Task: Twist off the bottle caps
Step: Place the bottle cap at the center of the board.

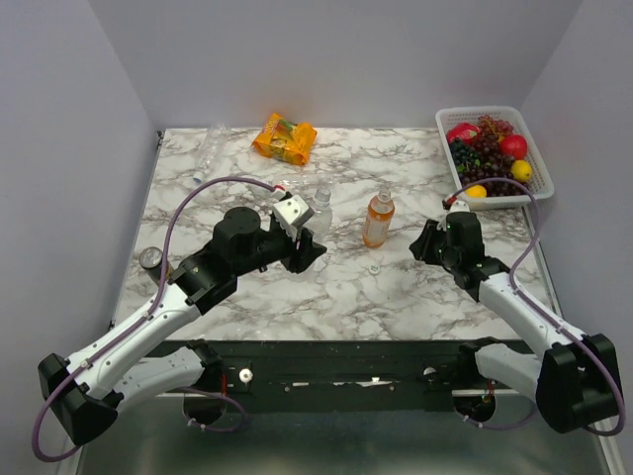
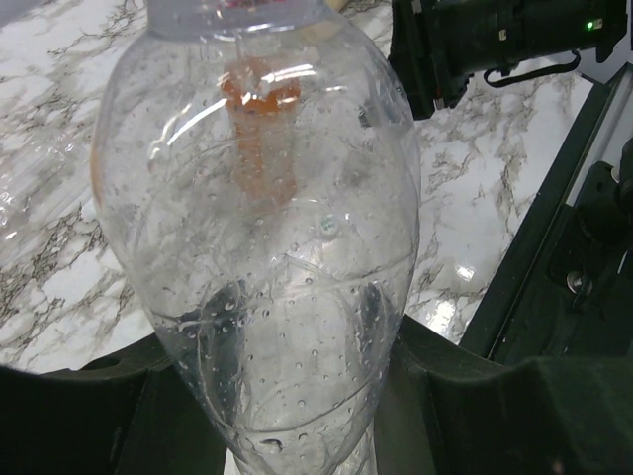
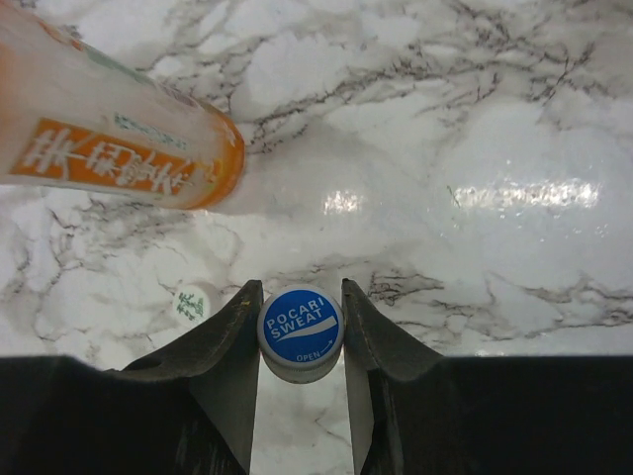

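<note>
My left gripper (image 1: 309,245) is shut on the lower body of a clear bottle (image 1: 319,211), which is held upright above the marble table. In the left wrist view this bottle (image 2: 267,287) fills the frame between my black fingers (image 2: 450,381); its top is cut off. My right gripper (image 3: 300,307) is shut on a blue cap (image 3: 301,325) marked POCARI SWEAT, held just above the table. In the top view the right gripper (image 1: 422,244) is right of the orange bottle (image 1: 378,220). A white cap (image 3: 194,303) lies on the table beside my left finger; it also shows from above (image 1: 374,267).
Another clear bottle (image 1: 210,148) lies at the far left. An orange snack packet (image 1: 285,137) lies at the back. A white basket (image 1: 539,163) of fruit stands at the back right. A drink can sits at the table's left edge.
</note>
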`<state>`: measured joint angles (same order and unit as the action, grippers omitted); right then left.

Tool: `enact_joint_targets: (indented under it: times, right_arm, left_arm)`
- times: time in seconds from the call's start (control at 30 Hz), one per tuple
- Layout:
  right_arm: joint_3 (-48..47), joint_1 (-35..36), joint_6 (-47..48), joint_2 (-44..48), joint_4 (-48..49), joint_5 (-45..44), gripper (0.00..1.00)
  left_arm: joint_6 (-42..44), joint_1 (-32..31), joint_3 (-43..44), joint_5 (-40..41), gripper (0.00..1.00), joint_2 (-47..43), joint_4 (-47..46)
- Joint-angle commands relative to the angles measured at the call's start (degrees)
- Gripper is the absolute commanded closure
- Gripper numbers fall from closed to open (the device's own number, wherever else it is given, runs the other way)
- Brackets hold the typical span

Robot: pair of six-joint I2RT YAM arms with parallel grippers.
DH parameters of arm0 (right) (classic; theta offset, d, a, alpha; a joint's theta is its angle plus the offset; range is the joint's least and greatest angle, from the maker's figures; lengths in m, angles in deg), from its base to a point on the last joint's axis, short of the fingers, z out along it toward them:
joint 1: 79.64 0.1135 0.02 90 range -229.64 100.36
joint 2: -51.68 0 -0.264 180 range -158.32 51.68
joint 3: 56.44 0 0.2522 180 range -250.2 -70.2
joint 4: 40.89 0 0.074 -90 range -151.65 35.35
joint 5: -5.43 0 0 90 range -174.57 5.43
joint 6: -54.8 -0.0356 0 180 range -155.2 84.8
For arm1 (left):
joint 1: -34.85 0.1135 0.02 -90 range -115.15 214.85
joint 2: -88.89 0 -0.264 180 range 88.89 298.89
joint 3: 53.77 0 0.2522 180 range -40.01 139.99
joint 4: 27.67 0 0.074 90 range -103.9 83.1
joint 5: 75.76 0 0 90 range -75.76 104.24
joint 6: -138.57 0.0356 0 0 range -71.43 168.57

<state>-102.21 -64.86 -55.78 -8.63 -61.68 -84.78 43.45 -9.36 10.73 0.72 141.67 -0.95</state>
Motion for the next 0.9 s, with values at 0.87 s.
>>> enact_joint_targets:
  times: [0.87]
  right_arm:
    - [-2.18, 5.69, -4.73, -18.34, 7.2, -12.18, 0.67]
  left_arm:
    - [0.2, 0.09, -0.2, 0.69, 0.62, -0.48, 0.23]
